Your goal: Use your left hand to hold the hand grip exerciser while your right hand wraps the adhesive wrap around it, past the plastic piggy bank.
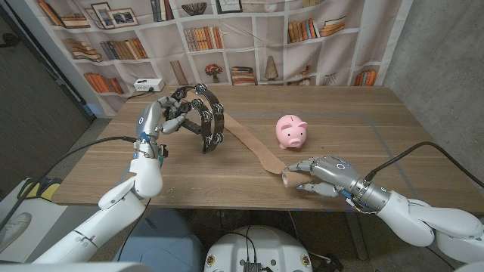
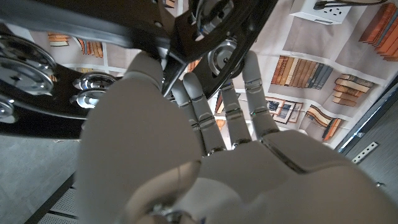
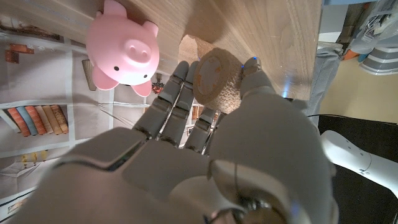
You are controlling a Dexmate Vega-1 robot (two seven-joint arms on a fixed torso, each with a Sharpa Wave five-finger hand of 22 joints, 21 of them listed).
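My left hand [image 1: 168, 113] grips a black ring-shaped object [image 1: 206, 117] fitted with small metal discs, which is the thing standing in for the grip exerciser here (it looks more like a tambourine). It is held upright at the far left part of the wooden table [image 1: 363, 136], its lower edge at or near the tabletop; I cannot tell whether it touches. In the left wrist view my fingers [image 2: 205, 118] reach up against the black frame [image 2: 124, 37], with the metal discs [image 2: 25, 62] ranged along it.

A tan strip of adhesive wrap [image 1: 253, 145] runs from the ring's lower right side diagonally across the table toward my right hand [image 1: 327, 175]. The strip passes just beside the pink piggy bank [image 1: 291, 132], on the side nearer me, apparently without touching it.

My right hand holds the roll of wrap [image 1: 290, 178] at the strip's near end, close to the table's front edge. In the right wrist view the roll [image 3: 219, 79] sits between my thumb and fingers [image 3: 171, 102], its round tan end face turned toward the camera, with the wrap leading off it along the wood. The piggy bank [image 3: 121, 43] stands beyond my fingertips in that view, upright on its feet, snout facing the hand.

A printed bookshelf backdrop [image 1: 227, 38] hangs behind the table, and a small white box [image 1: 147, 85] sits at its far left edge.
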